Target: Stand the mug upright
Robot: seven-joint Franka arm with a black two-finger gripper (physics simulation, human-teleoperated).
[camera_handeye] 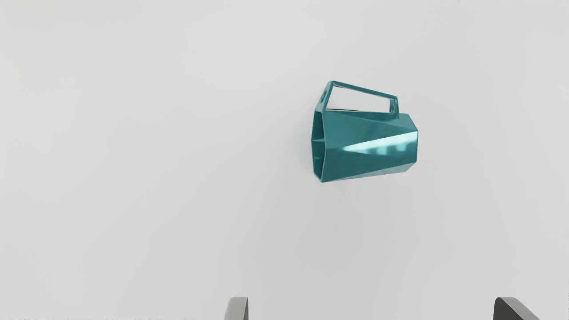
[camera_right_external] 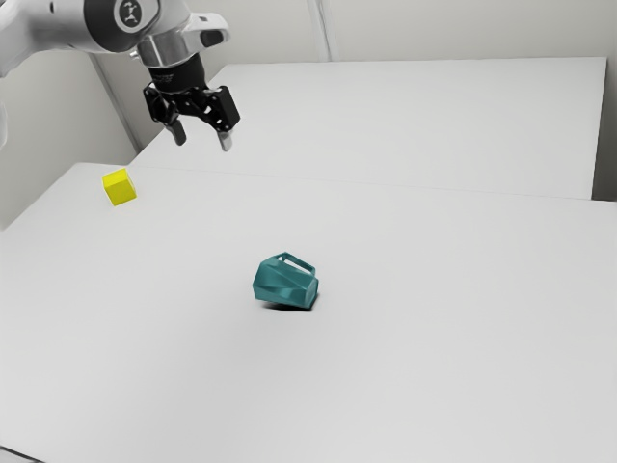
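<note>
High above the table, toward the exterior view's upper left, my gripper (camera_right_external: 202, 143) stands open with nothing between its fingers. A teal faceted mug (camera_right_external: 285, 282) lies on its side on the table, lower than the gripper and farther to the exterior view's right. Its handle points away from the exterior camera. In the wrist view the mug (camera_handeye: 369, 144) shows its dark hollow mouth at one end and its closed base at the other. The gripper (camera_handeye: 371, 309) has its two fingertips wide apart there, and neither touches the mug.
A small yellow cube (camera_right_external: 120, 187) rests near the table's edge at the exterior view's left, well apart from the mug. The white table (camera_right_external: 434, 338) extends around the mug, with a second white surface (camera_right_external: 415, 121) behind it.
</note>
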